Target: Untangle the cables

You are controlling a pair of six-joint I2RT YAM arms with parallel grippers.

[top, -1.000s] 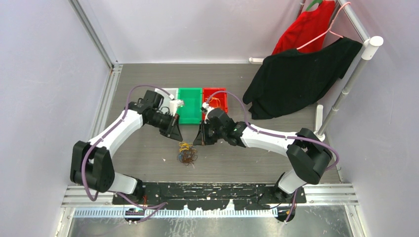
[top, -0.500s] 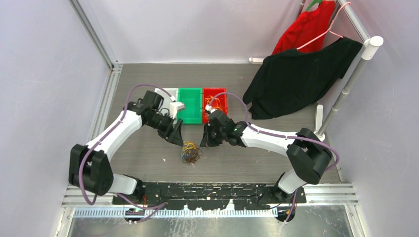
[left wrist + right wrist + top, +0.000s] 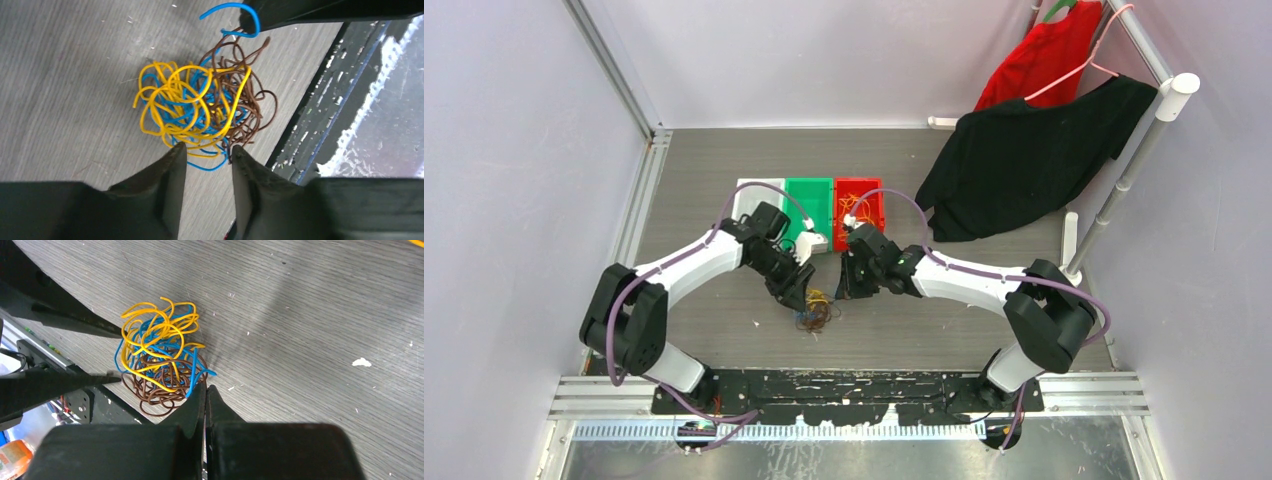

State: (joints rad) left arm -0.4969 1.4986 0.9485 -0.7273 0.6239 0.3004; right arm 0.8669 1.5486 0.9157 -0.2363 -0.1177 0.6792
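Gaping left pincer (image 3: 207, 146) | blue among cables (image 3: 200, 107): wrist views only

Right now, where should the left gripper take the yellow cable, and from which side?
Probably grip the yellow cable at its outer loops, which bulge clear of the brown cable over bare table. Bring the open left gripper down from that yellow side, fingers straddling a single loop.

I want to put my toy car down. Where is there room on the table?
Bare table behind the bins, and beside the left wall. Crowded at the cables, between the left gripper and right gripper.
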